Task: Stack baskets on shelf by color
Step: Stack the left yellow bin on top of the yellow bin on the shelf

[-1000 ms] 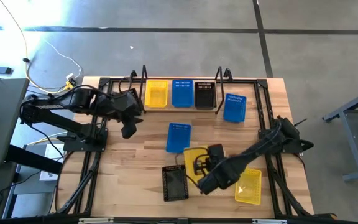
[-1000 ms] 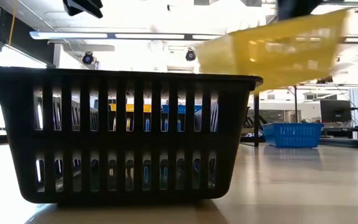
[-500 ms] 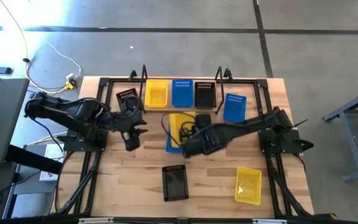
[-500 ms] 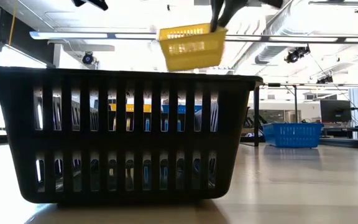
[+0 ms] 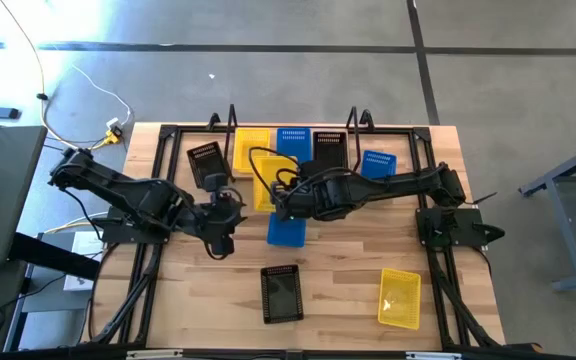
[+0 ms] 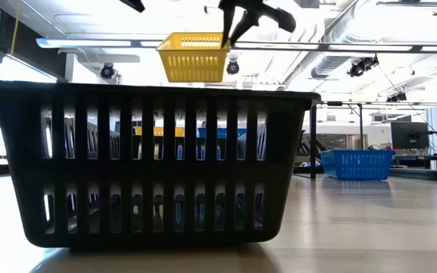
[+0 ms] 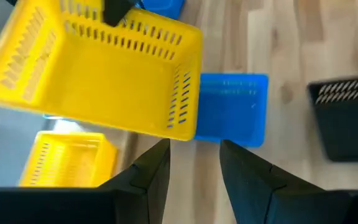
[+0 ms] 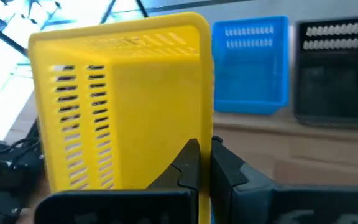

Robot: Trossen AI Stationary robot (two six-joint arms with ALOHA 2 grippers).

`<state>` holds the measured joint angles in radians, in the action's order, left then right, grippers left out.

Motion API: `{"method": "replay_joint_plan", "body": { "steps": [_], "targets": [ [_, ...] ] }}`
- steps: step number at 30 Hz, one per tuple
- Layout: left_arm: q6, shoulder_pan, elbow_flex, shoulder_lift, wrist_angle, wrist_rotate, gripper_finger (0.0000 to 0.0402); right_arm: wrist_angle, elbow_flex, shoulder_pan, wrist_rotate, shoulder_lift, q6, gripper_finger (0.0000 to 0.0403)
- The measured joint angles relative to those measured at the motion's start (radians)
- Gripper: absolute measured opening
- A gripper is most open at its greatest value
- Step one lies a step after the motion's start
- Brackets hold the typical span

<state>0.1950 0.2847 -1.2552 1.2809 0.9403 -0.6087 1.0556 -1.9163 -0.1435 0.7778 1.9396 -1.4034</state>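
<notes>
The shelf [image 5: 290, 150] along the table's [image 5: 198, 300] far edge is filled by a yellow [image 5: 247, 146], a blue [image 5: 293, 141] and a black basket [image 5: 330, 148]. Its front is blocked by the right arm [image 5: 388, 186] and the yellow basket it carries [image 5: 271, 185]. The left gripper [image 5: 220, 215] stands at the centre left. Bare wood is left at the near left corner and between the near-edge black [image 5: 281, 293] and yellow baskets [image 5: 399, 297].

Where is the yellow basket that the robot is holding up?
In the high view, the right gripper holds the yellow basket up in the air, just in front of the shelf, with a blue basket lying below it.
</notes>
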Motion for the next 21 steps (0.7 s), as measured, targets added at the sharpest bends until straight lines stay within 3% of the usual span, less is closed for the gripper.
{"method": "replay_joint_plan", "body": {
  "steps": [7,21],
  "targets": [
    [-0.088,0.02,-0.003,0.08,-0.041,-0.142,0.0129,-0.074,0.0,0.021,-0.004,0.0,0.062,0.0],
    [-0.189,0.016,0.0,0.167,-0.058,-0.118,0.0129,-0.121,0.0,0.008,-0.026,0.0,0.106,0.0]
  ]
}}
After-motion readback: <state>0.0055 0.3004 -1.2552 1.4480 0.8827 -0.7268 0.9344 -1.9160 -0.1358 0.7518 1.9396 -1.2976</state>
